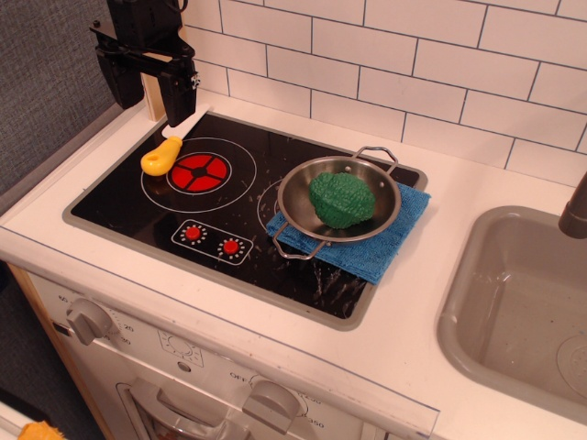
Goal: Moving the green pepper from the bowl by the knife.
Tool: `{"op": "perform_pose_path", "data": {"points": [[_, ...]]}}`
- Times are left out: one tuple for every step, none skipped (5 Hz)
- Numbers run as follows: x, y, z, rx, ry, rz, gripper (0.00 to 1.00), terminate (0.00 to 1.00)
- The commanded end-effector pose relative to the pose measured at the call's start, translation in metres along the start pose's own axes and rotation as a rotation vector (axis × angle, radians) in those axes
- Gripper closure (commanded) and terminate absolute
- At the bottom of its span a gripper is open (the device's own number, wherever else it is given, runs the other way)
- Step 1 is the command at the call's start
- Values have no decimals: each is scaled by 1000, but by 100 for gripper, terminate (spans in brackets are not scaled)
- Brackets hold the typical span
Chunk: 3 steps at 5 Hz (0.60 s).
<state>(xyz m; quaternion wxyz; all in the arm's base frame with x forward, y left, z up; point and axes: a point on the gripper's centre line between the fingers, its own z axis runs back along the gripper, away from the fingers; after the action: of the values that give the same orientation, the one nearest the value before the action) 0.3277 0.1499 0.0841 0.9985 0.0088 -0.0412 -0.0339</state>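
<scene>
The green pepper (341, 199) is dark green and lumpy and lies inside the shiny steel bowl (295, 189), which stands on a blue cloth (385, 249) on the right part of the black stove top. The knife (169, 148), with a yellow handle and white blade, lies at the stove's back left beside the red burner (200, 171). My gripper (148, 88) hangs at the back left, above and behind the knife, far from the bowl. Its two black fingers stand apart and hold nothing.
Two small red burner marks (212, 240) sit at the stove's front. A grey sink (519, 307) is at the right with a dark tap (575, 211). A white tiled wall runs along the back. Oven knobs (89, 320) line the front panel.
</scene>
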Motion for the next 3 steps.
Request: {"op": "perform_pose_path", "data": {"points": [[0,0,0,0,0,0,0,0],[6,-43,6,-20,-24,-119,0,0],[8,-91,17,-27,-55,-275,0,0]]}}
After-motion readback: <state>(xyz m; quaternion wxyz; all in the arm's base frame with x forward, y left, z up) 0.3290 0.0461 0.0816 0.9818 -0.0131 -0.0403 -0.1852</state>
